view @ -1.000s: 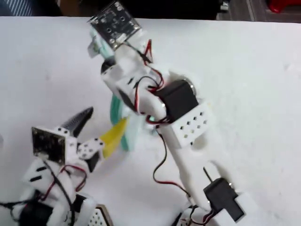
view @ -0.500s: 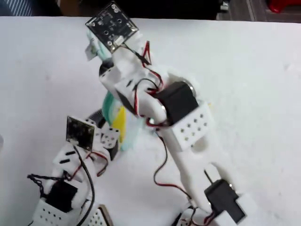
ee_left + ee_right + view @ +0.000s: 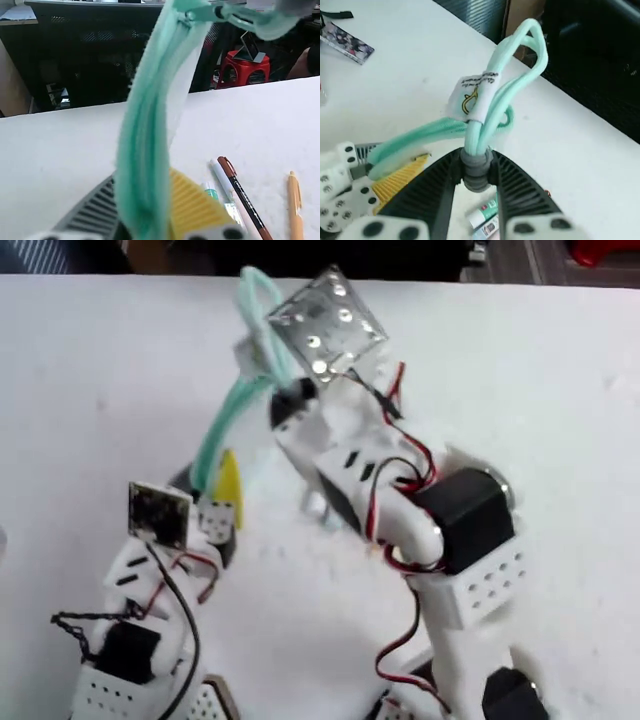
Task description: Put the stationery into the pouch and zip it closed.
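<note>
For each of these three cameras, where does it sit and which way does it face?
High view: fixed above, looking down on the table; both arms show, holding the pouch between them.
Left wrist view: on the left arm, looking along the left gripper, up the pouch, toward pens.
Right wrist view: on the right arm, looking past the right gripper clamped on the pouch's strap.
Shared: the pouch; both wrist views catch the left gripper's yellow finger.

Gripping with both arms
Clamped on the pouch (image 3: 150, 125): low with left gripper (image 3: 145, 215), high with right gripper (image 3: 474, 167)
</note>
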Controlling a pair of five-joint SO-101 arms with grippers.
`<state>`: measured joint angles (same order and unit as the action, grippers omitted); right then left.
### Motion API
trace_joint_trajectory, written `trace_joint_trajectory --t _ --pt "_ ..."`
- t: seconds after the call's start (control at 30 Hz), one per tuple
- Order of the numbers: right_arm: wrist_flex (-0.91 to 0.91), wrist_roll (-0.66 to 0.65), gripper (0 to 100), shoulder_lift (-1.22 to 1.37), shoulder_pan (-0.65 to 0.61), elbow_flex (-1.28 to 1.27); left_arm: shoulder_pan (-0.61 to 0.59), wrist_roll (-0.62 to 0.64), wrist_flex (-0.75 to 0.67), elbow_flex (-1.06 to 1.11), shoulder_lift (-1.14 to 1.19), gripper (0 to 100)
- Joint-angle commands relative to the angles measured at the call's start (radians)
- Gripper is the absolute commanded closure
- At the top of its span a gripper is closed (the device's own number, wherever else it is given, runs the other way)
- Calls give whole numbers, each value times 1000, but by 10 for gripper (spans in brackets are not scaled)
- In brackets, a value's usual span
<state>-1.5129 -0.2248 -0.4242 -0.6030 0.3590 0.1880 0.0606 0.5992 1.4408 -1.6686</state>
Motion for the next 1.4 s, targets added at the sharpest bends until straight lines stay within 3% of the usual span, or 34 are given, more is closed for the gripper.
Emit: trace_joint_trajectory --t 0.0,0.2,0.47,0.57,0.67,0.83,0.93,1.07,1.23,1.37 --pt "-15 14 955 -68 81 -86 -33 -6 -28 -12 -15 976" --pt "-59 15 687 -148 91 -241 -31 -12 -28 -12 -15 976" --pt "-47 14 686 -245 193 -276 -35 -12 -26 -11 -15 976" --pt "15 31 735 -275 128 -275 -25 -14 -26 -11 -15 976" --pt "116 184 813 -248 5 -244 -24 -14 -26 -11 -15 976" --pt "140 247 776 -50 -131 -84 -24 -14 -23 -2 -15 976" --pt "91 262 769 105 -133 37 -22 -14 -21 5 -15 976" --pt "22 419 757 291 -133 272 -22 -14 -23 6 -15 976" --pt "-104 566 622 513 -134 569 -24 -14 -20 6 -15 976" --pt "-156 609 608 677 -134 755 -24 -14 -25 8 -15 976"
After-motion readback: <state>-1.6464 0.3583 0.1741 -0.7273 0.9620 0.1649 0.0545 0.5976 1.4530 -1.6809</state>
